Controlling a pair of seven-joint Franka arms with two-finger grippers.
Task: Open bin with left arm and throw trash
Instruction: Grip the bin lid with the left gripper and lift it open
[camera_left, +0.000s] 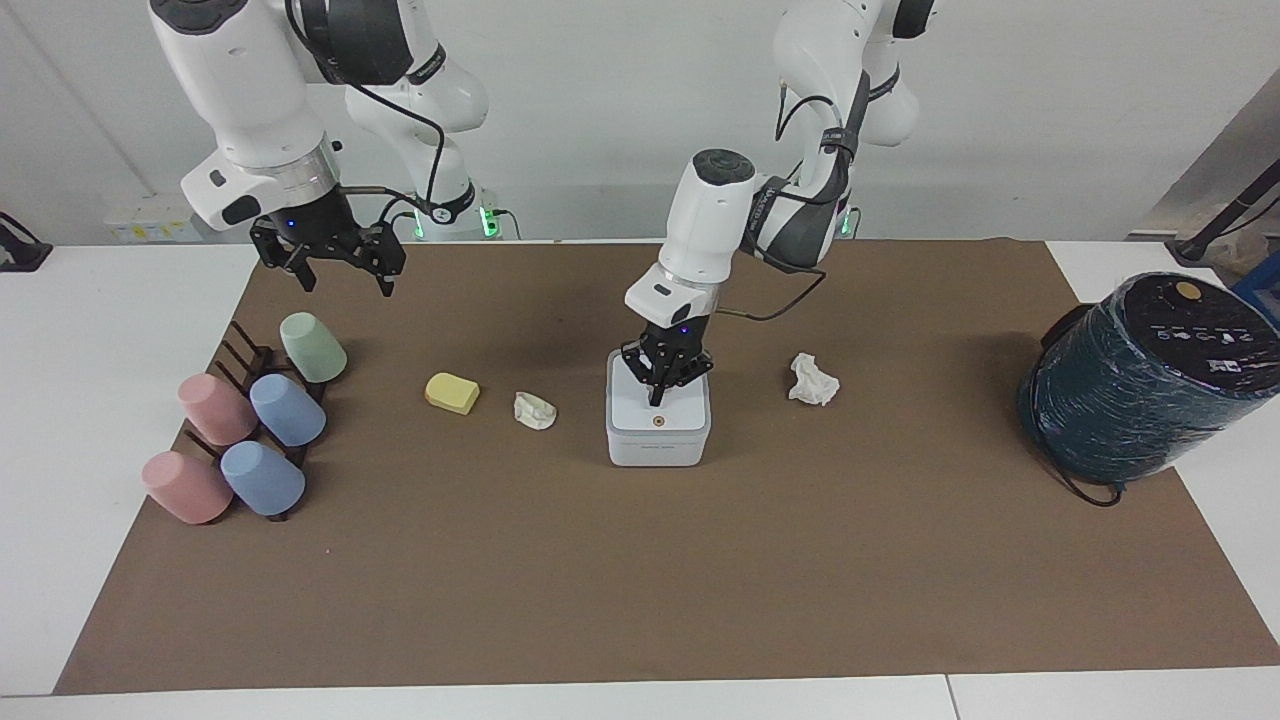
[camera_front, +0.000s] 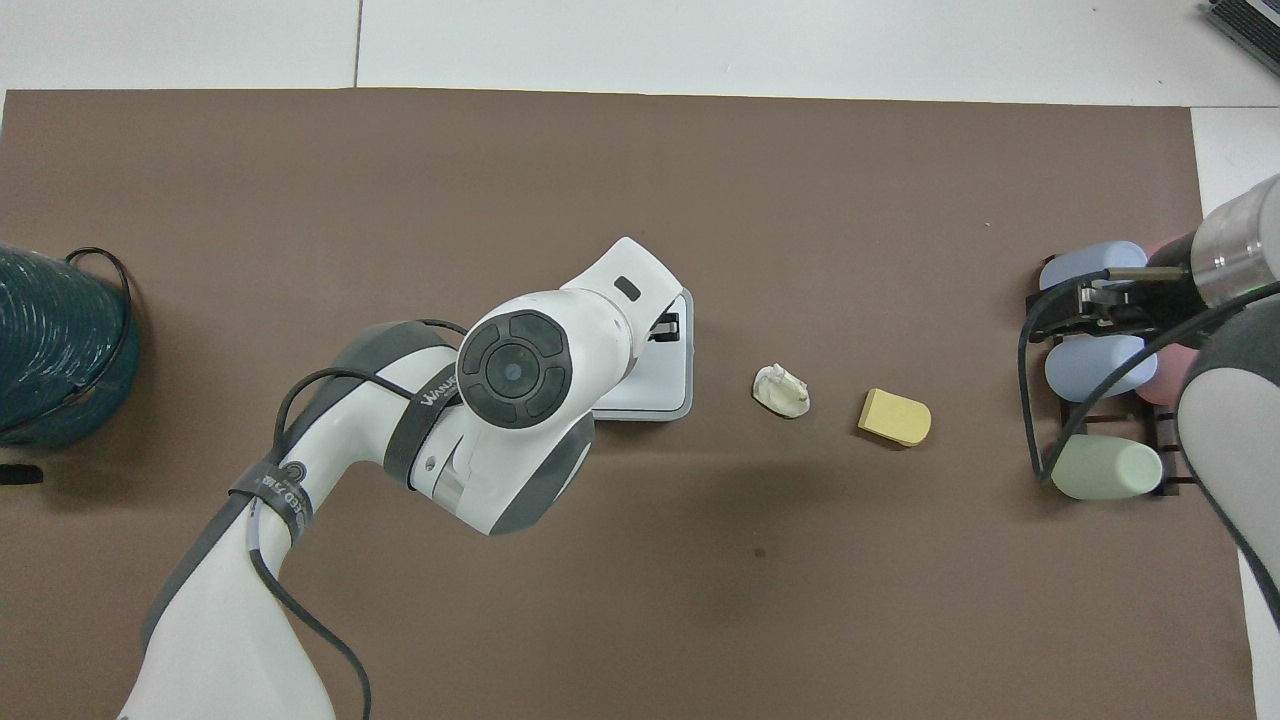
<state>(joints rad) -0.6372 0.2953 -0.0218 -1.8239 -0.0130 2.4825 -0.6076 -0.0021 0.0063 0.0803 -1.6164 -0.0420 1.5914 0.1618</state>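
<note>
The white square bin (camera_left: 658, 440) sits mid-mat with its lid down and the orange dot (camera_left: 659, 421) facing up. My left gripper (camera_left: 656, 398) is shut, and its tips point down at the lid just on the robots' side of the dot. In the overhead view the left arm covers most of the bin (camera_front: 655, 390). A yellow spongy block (camera_left: 452, 392) and a paper wad (camera_left: 534, 410) lie beside the bin toward the right arm's end. Another wad (camera_left: 813, 380) lies toward the left arm's end. My right gripper (camera_left: 340, 265) waits open in the air, over the mat by the cup rack.
A big dark teal cylinder (camera_left: 1150, 375) leans at the left arm's end of the mat, with a cable by its base. Several pastel cups (camera_left: 250, 430) lie on a dark rack at the right arm's end. The brown mat (camera_left: 640, 580) covers the table's middle.
</note>
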